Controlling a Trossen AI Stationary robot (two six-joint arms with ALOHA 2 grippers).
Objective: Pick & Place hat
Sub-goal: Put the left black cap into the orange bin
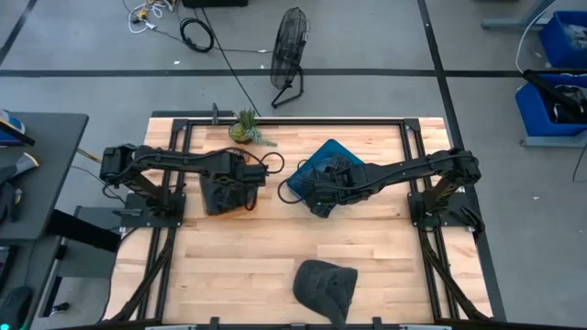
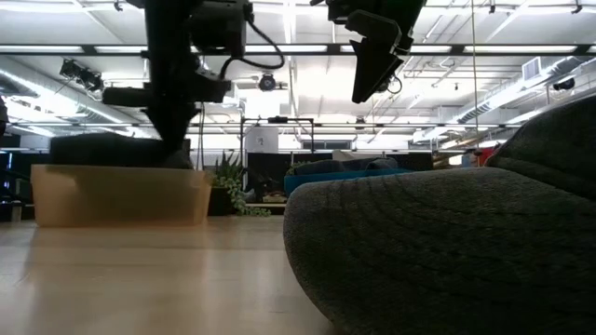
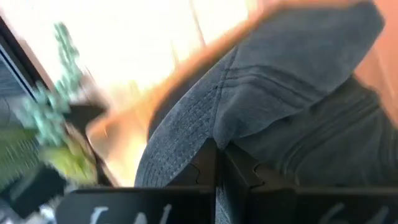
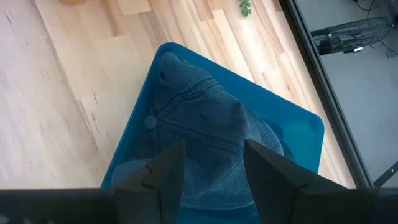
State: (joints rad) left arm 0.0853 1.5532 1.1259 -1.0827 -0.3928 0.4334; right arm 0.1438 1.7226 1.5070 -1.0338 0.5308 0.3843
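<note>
1. Hats are the task's things, and three show: a dark grey cap [image 1: 326,284] lying alone near the front edge of the table [image 1: 275,234], a dark cap [image 3: 261,106] in the orange bin [image 1: 223,195] under the left arm, and a blue-grey cap [image 4: 205,149] resting in the blue tray [image 4: 305,134] under the right arm.
2. The left gripper [image 3: 217,165] is above the orange bin, its fingers pressed together on the edge of the dark cap's brim; a brim is thin and stiff, which likely makes it the easy part to pinch.
3. The right gripper [image 4: 211,171] hangs above the blue tray, fingers spread apart with nothing between them, straddling the crown of the blue-grey cap from above.
4. Judging by this, each arm serves its own container, one cap per bin, while the grey cap at the front waits untouched.
5. A small potted plant [image 1: 246,128] stands at the table's back edge, just behind the orange bin and apart from both arms.
6. A floor fan [image 1: 290,55] stands beyond the table.
</note>
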